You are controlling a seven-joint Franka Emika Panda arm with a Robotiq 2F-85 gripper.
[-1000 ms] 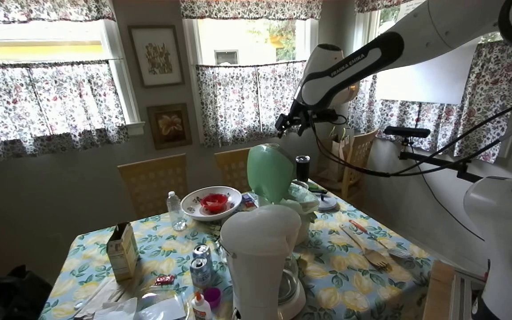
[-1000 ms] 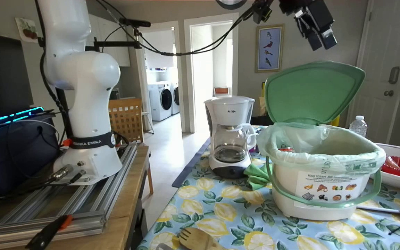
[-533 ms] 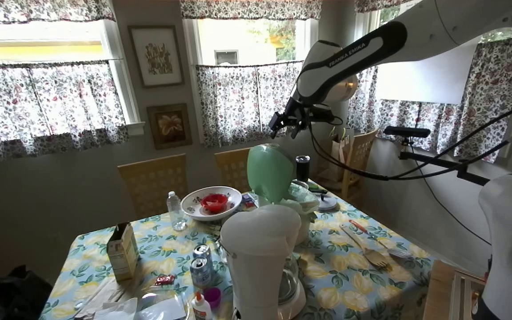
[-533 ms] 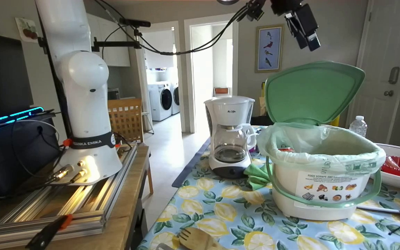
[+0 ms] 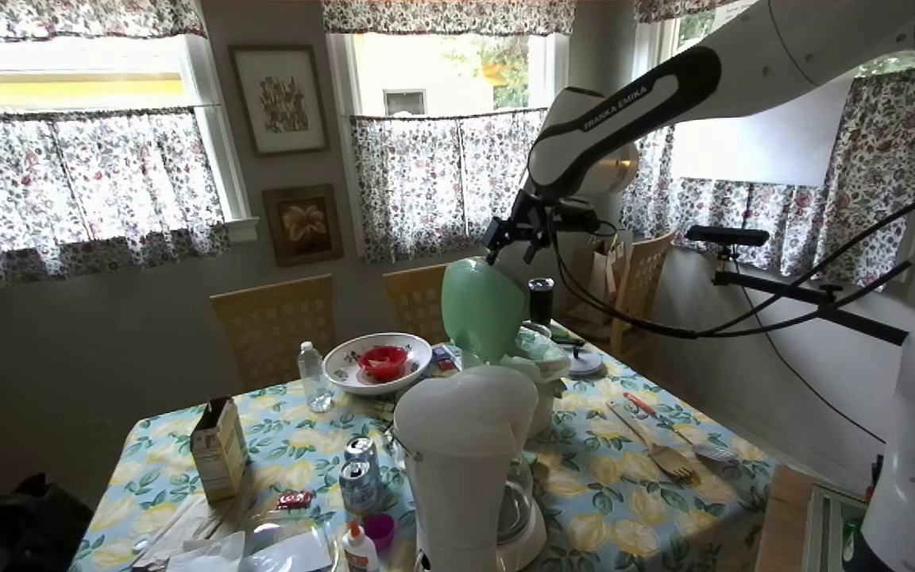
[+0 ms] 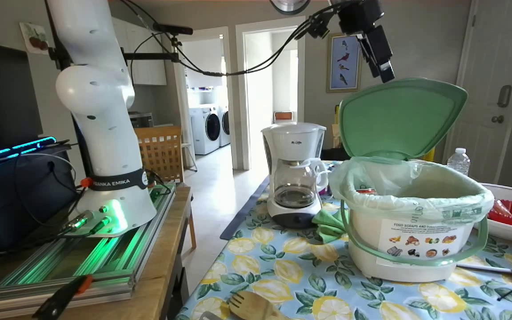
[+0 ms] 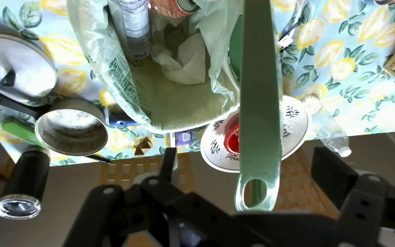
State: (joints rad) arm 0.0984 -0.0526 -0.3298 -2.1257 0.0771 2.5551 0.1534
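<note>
Gripper (image 5: 511, 254) spread wide, grasping nothing, near the top of the raised green lid (image 6: 400, 120) on the bin (image 6: 366, 226). Wrist view: lid shows between the fingers (image 7: 331, 175); contact not clear. Inside bin: red can (image 7: 170, 7). Around bin: coffee maker (image 6: 295, 173), green cloth (image 6: 329, 224), flowered bowl (image 5: 344, 365).

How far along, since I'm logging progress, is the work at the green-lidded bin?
Not done yet, it seems: the bin has a bag in it, with a red can and a crumpled white scrap inside, and its lid stands raised. In hand: the gripper is open, the lid's free end showing between its jaws in the wrist view; contact is unclear. Left, probably: gripping the lid, as nothing is held.
</note>
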